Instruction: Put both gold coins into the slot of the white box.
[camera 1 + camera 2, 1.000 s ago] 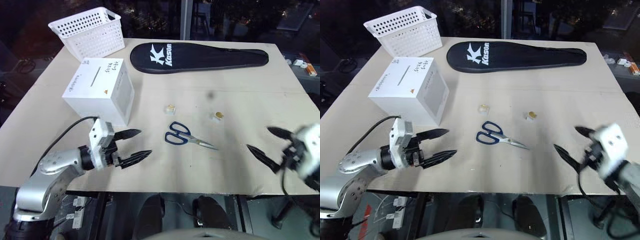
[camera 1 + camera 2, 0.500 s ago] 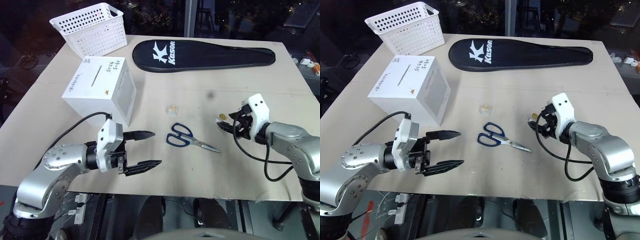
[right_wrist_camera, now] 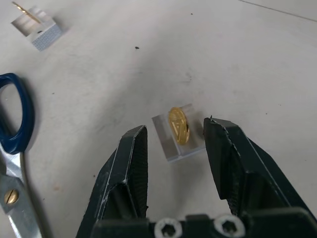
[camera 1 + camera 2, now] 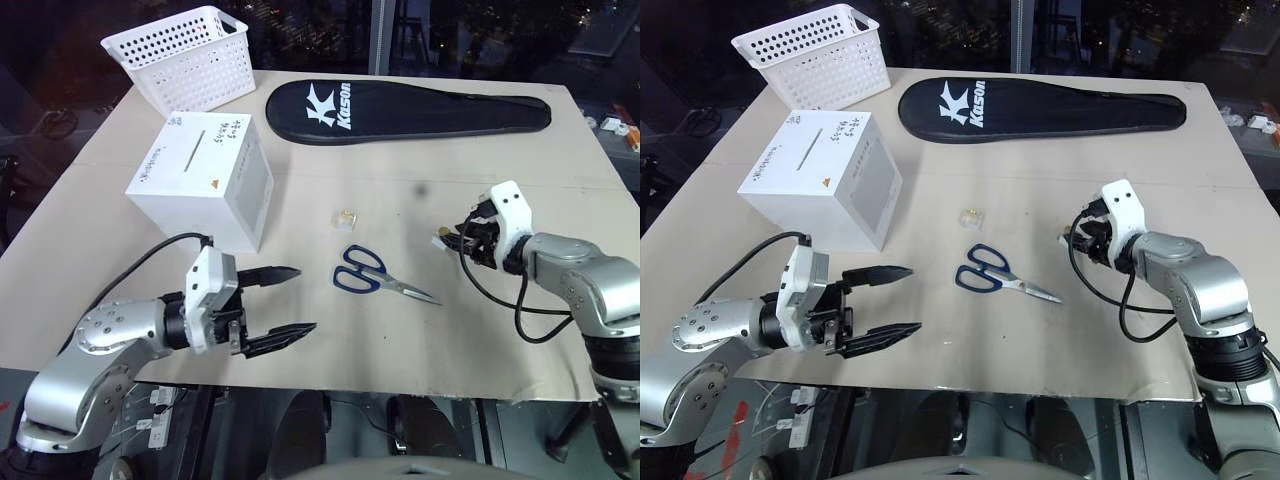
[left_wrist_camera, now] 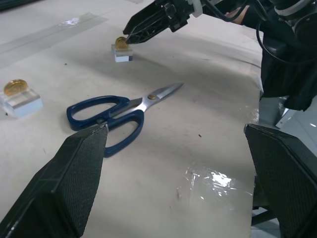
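Note:
Two gold coins stand upright on small clear blocks on the table. One gold coin [image 4: 345,215] sits above the scissors, well apart from both grippers. The other gold coin [image 3: 179,125] stands between the fingers of my right gripper [image 3: 176,126], whose jaws flank its clear block with a thin gap still showing on one side. The white box [image 4: 200,165] stands at the left, its slot [image 4: 191,151] on the top face. In front of the box my left gripper [image 4: 306,298] hovers open and holds nothing.
Blue-handled scissors [image 4: 375,275] lie in front of the two coins. A black racket case [image 4: 410,100] lies across the back of the table. At the back left corner stands a white perforated basket [image 4: 185,55]. Cables trail from both wrists.
My right arm has swung in from the table's right edge to the right coin, and its jaws have narrowed around the coin's block. The left gripper has stayed open in place.

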Robot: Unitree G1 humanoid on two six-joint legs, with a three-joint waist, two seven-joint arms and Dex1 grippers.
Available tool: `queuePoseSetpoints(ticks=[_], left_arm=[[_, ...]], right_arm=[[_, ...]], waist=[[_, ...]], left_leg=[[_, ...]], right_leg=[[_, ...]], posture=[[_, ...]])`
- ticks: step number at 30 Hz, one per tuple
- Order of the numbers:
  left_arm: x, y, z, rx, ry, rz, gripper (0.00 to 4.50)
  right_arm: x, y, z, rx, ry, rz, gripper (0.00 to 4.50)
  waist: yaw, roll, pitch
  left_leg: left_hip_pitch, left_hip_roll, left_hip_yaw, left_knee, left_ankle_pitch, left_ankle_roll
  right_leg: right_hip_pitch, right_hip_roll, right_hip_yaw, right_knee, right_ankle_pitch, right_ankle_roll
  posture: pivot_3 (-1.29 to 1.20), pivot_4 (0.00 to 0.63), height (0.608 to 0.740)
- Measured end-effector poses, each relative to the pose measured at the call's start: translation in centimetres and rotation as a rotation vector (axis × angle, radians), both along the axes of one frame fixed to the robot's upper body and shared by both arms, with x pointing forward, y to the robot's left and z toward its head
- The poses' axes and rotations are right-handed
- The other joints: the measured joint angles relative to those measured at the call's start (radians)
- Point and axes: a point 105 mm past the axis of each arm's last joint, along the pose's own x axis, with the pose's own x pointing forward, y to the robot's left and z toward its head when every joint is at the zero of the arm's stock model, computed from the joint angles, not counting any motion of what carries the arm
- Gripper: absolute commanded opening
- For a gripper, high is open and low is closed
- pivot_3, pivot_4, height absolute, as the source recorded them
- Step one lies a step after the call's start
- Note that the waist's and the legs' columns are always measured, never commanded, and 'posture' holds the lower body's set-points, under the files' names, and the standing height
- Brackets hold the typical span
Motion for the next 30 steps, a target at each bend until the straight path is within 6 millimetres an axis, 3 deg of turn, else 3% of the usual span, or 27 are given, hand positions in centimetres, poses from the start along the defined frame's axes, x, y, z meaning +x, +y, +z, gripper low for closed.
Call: queuePoseSetpoints(ticks=[7, 10, 11, 24, 28, 30], left_arm=[[0.2, -0.3, 0.5, -0.007, 0.000, 0.007, 4.50], [0.4, -0.3, 0.7, -0.007, -0.001, 0.015, 4.50], [0.3, -0.5, 0.8, -0.008, -0.002, 0.013, 4.50], [0.5, -1.0, 1.9, -0.063, 0.026, 0.027, 4.50], [2.3, -1.3, 4.7, -0.214, 0.078, 0.071, 4.50], [2.7, -1.4, 5.2, -0.251, 0.114, 0.072, 3.99]], right_arm=[[0.4, -0.3, -0.4, -0.005, 0.013, -0.010, 1.96], [0.6, -0.2, -0.8, 0.004, 0.024, -0.007, 0.72], [0.6, -0.1, -0.8, 0.007, 0.022, -0.002, 0.08], [0.5, 0.1, -0.4, 0.018, 0.014, 0.015, 0.08], [-1.3, 1.7, 2.7, 0.116, -0.076, 0.152, 0.08], [-2.7, 2.8, 4.5, 0.160, -0.121, 0.246, 0.00]], waist=[[-0.001, 0.000, 0.000], [-0.001, 0.000, 0.000], [-0.001, 0.000, 0.000], [0.000, 0.000, 0.000], [0.003, 0.000, 0.000], [0.000, 0.000, 0.000]], left_leg=[[0.000, 0.000, 0.000, 0.000, 0.000, 0.000], [0.000, 0.000, 0.000, 0.000, 0.000, 0.000], [0.000, 0.000, 0.000, 0.000, 0.000, 0.000], [0.000, 0.000, 0.000, 0.000, 0.000, 0.000], [-0.001, 0.000, -0.002, 0.000, 0.000, 0.000], [0.000, 0.000, -0.002, 0.000, 0.000, 0.000]], right_leg=[[0.000, 0.000, 0.000, 0.000, 0.000, 0.000], [0.000, 0.000, 0.000, 0.000, 0.000, 0.000], [0.000, 0.000, 0.000, 0.000, 0.000, 0.000], [0.000, 0.000, 0.000, 0.000, 0.000, 0.000], [0.000, 0.000, -0.001, 0.001, 0.000, 0.000], [0.000, 0.000, -0.001, 0.000, 0.000, 0.000]], posture=[[0.00, 0.150, 0.740], [0.00, 0.150, 0.740], [0.00, 0.150, 0.740], [0.00, 0.150, 0.740], [0.00, 0.150, 0.740], [0.00, 0.150, 0.740]])
